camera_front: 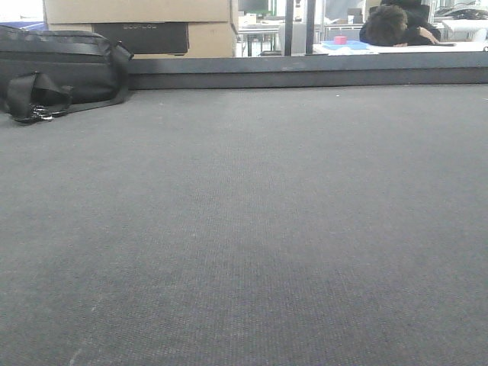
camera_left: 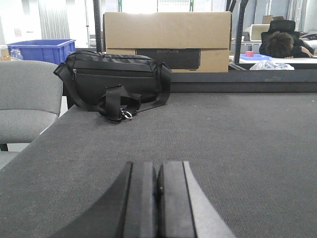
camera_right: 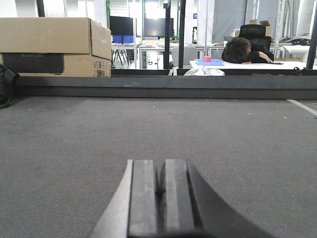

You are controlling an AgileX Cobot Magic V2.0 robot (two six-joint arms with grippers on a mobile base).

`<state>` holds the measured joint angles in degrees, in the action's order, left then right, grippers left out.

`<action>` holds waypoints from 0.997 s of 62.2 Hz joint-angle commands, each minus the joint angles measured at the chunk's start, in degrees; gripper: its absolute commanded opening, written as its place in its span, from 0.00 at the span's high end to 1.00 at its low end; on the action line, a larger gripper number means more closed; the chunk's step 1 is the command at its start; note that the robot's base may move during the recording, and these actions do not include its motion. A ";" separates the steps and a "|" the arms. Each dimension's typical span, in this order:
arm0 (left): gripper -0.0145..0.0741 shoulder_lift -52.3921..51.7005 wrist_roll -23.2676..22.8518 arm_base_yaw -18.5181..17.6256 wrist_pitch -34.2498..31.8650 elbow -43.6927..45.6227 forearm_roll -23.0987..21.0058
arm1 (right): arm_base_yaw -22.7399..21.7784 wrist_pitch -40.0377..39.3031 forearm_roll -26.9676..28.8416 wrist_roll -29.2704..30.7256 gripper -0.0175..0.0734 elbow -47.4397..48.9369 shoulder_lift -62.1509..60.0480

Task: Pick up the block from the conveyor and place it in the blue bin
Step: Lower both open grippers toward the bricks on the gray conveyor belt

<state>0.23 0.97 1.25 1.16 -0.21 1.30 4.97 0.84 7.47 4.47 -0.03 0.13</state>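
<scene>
The left gripper (camera_left: 157,198) and the right gripper (camera_right: 159,198) are each closed on nothing, low over the conveyor (camera_left: 237,144). The blue bin (camera_left: 42,49) stands far ahead-left of the left gripper, past a black bag (camera_left: 116,79).

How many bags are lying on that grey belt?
1. A black bag lies at the far left corner of the conveyor, in front of the cardboard box. No other bag shows.
</scene>
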 commanded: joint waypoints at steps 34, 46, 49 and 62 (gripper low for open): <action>0.96 -0.23 -0.21 0.30 -2.20 0.21 0.10 | 0.18 -1.25 -0.06 0.14 0.99 0.03 -0.13; 0.96 -0.23 -0.21 0.30 -3.50 0.21 0.10 | 0.17 -1.66 -0.06 0.14 0.99 0.03 -0.13; 0.96 -0.23 -0.21 0.30 -3.15 0.21 0.10 | 0.17 -4.14 -0.06 0.14 0.99 0.03 -0.13; 0.96 -0.23 -0.21 0.30 10.00 9.84 0.10 | 0.17 -3.15 1.96 0.14 0.99 6.41 -0.13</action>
<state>0.14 0.97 1.25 5.91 4.40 1.30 4.97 -3.94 8.95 4.47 2.09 0.13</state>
